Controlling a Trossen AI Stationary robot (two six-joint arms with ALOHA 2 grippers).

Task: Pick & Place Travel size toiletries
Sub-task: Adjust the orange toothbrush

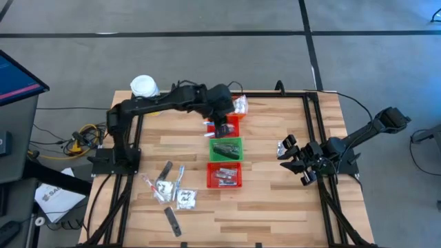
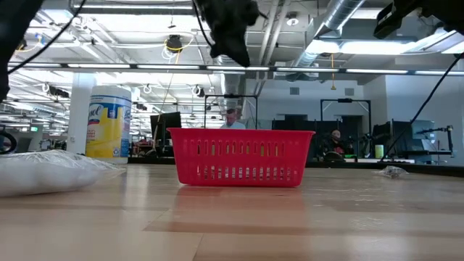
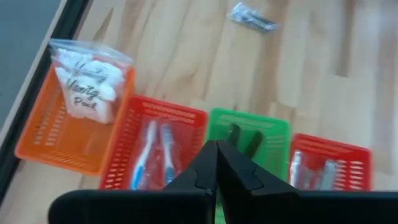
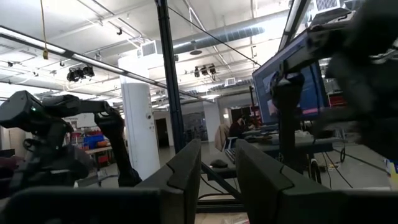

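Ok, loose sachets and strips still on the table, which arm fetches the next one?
Probably left: the left gripper, shut and empty above the baskets, sits nearer the loose toiletries. The right gripper waits at the far edge.

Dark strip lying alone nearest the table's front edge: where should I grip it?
Take the dark strip from straight above, across its narrow width near the middle. It lies flat and slanted on the table, apart from the sachets, so turn the fingers square to its long axis.

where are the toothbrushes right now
In the left wrist view, the toothbrushes lie in the red basket between the orange basket and green basket.
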